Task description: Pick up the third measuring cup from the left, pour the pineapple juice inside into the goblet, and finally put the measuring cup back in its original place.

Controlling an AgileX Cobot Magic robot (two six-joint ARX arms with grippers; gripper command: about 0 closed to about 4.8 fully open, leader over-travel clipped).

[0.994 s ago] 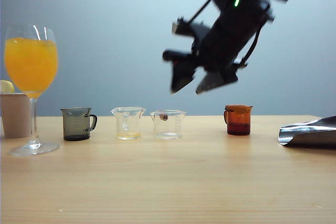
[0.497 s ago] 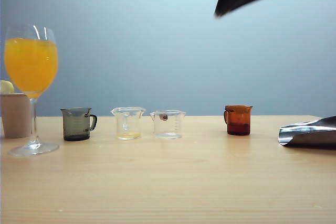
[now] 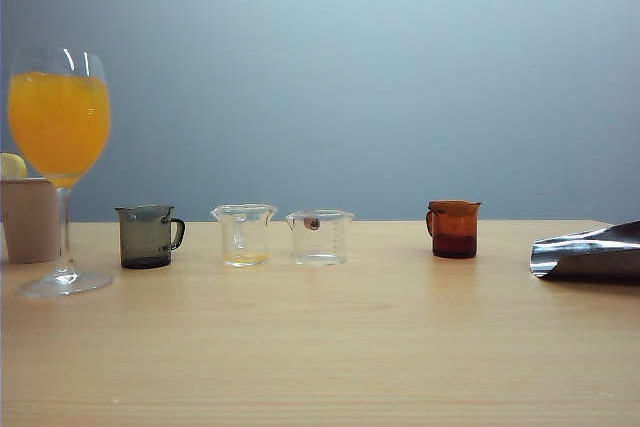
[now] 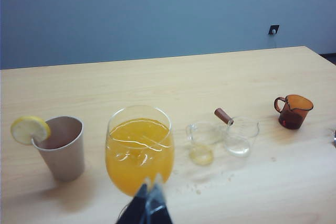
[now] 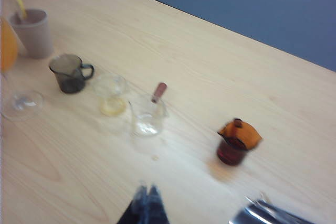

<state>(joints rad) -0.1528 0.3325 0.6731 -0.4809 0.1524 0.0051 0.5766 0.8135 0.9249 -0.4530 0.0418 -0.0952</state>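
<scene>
The third measuring cup (image 3: pixel 320 237), clear and squat with a dark dot near its rim, stands on the table between a narrower clear cup (image 3: pixel 244 235) and an amber cup (image 3: pixel 454 228). It looks clear inside (image 5: pixel 148 115); no pineapple juice shows in it. The goblet (image 3: pixel 60 147) stands at the far left, filled with cloudy orange drink. Neither arm appears in the exterior view. My left gripper (image 4: pixel 149 186) is shut and empty, high above and just in front of the goblet (image 4: pixel 139 148). My right gripper (image 5: pixel 147 188) is shut and empty, well above the table, short of the cup row.
A beige cup (image 3: pixel 28 219) with a lemon slice stands behind the goblet. A grey handled cup (image 3: pixel 148 236) is first in the row. The narrower clear cup holds a little yellow liquid. Crumpled foil (image 3: pixel 590 252) lies at the right edge.
The right arm rose from above the cups and left the exterior view at the top. Its jaws were apart a second ago and are shut now. The cups and goblet stayed put.
</scene>
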